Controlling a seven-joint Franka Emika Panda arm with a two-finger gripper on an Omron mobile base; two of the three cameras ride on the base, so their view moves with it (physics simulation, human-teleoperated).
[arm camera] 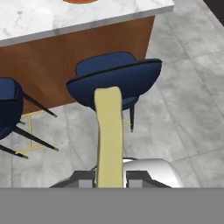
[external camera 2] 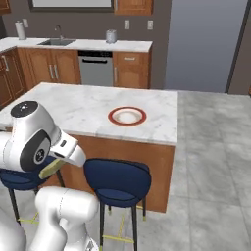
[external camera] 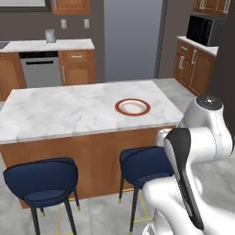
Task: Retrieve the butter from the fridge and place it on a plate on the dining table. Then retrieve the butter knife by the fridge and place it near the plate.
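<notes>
In the left base view the plate (external camera: 132,107) sits bare on the marble desk (external camera: 59,112), toward its right end and near the front edge, which makes it a reachable target from the stool side where the base stands; the arm is folded low at the lower right, kept clear of the desk top. In the right base view the same plate (external camera 2: 127,116) lies ahead and to the right of the arm, and a pale yellow-olive end of the butter (external camera 2: 50,169) pokes out below the white hand, above a blue stool (external camera 2: 116,182). In the hand view the fingers (arm camera: 109,178) are closed almost fully on the butter (arm camera: 109,131), pinching its near end so the stick juts straight out over a blue stool (arm camera: 114,78); the grasp looks done and a lift to the plate seems due next.
</notes>
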